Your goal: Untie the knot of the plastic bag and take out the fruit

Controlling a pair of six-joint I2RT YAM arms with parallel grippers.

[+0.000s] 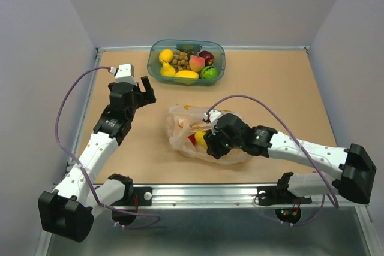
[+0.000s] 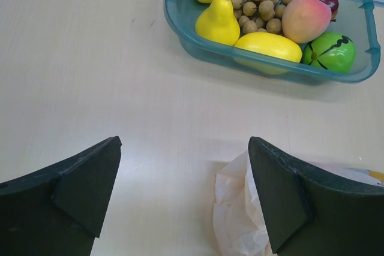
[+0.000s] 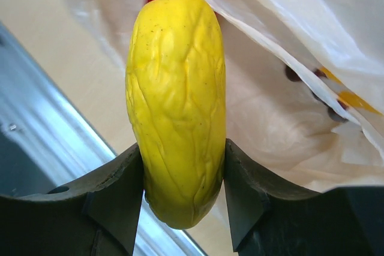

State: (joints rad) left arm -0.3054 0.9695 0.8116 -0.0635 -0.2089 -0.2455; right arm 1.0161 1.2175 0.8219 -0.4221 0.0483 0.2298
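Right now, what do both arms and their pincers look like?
The left arm and right arm have white links with black joints and bases. A thin purple cable loops along each. The left pincer and right pincer have matte black, wedge-shaped fingers.

We take this for a robot lab: plain grey walls [image 1: 36,58] box in a tan table [image 1: 288,88], and a left arm [image 1: 99,145] and right arm [image 1: 306,151] trailing purple cable [image 1: 63,106] stand on a metal rail [image 1: 204,194] at its edge.
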